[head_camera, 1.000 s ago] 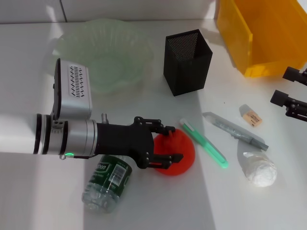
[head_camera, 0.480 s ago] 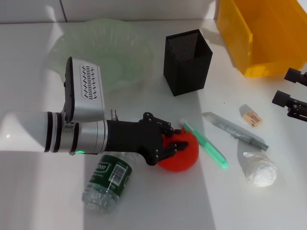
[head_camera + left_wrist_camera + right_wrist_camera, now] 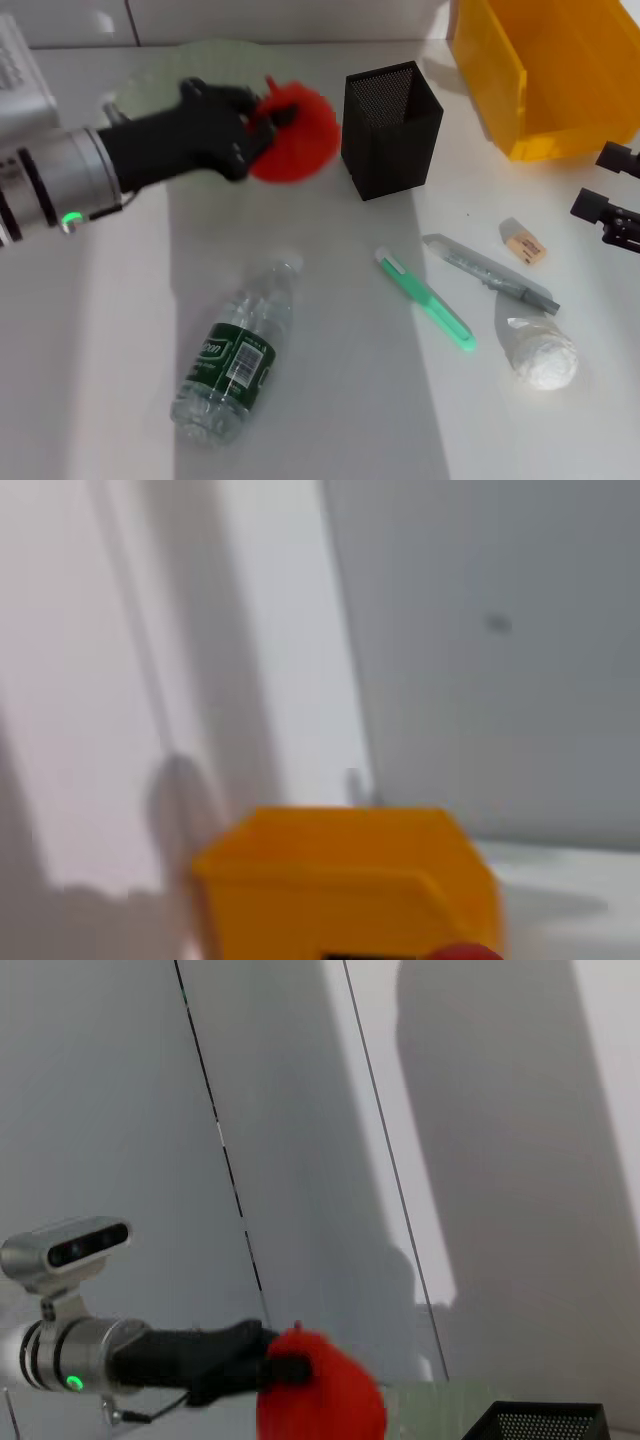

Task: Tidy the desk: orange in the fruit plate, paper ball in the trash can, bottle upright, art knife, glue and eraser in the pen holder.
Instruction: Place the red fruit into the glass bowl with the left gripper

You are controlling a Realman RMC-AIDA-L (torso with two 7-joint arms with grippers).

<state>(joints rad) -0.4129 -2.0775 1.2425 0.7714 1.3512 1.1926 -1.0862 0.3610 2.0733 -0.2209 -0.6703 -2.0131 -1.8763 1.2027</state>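
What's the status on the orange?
Left gripper shut on orange, held in the air by the fruit plate rim. Right gripper idle at desk's right edge. Pen holder close beside orange.

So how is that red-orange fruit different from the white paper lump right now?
The orange is bright red-orange and smooth; the paper ball is white and crumpled. The orange is held off the desk by the left gripper, near the fruit plate; the paper ball lies untouched on the desk. The orange looks somewhat bigger. Both are roundish.
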